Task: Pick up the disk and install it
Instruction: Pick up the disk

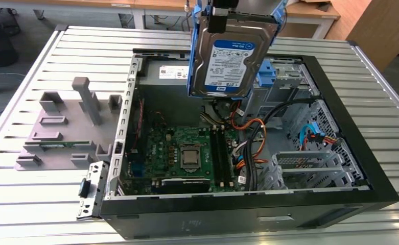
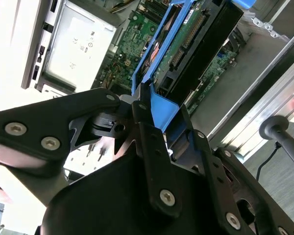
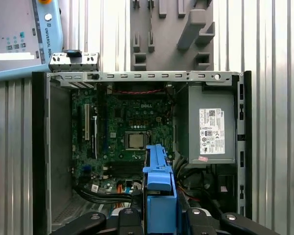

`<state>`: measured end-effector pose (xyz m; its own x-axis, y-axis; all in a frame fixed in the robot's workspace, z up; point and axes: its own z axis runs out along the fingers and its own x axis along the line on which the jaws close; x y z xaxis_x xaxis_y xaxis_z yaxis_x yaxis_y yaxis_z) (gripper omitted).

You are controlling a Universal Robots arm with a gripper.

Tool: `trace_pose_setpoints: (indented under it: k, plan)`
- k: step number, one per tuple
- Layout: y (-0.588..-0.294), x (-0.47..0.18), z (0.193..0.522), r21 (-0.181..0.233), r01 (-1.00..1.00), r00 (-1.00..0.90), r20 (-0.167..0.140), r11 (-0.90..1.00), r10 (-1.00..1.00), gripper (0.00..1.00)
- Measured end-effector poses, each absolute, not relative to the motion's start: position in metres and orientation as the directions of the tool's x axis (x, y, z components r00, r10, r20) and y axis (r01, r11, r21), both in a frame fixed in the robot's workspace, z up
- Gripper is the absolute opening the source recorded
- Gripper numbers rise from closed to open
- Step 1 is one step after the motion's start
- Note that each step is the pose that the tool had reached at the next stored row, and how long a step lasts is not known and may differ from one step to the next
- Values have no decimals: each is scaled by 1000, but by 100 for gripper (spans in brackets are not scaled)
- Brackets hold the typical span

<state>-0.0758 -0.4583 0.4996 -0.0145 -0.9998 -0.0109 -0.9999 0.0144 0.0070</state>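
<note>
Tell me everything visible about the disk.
The disk is a flat silver-metal drive with a white-and-blue label and blue plastic side rails. It hangs upright above the open computer case, gripped at its top end by the gripper. The second wrist view shows its green circuit-board underside.

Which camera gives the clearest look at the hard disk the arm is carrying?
The exterior view: it shows the disk face-on, label and blue rails, hanging from the gripper above the open computer case. The second wrist view shows its circuit-board side at a slant; the first wrist view its blue edge.
</note>
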Motion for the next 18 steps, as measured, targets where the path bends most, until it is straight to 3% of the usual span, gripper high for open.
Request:
trace_pose_setpoints:
  k: [18]
  plan:
    - [-463, -64, 499, 7, -1000, -15, -11, 15, -1000, 36]
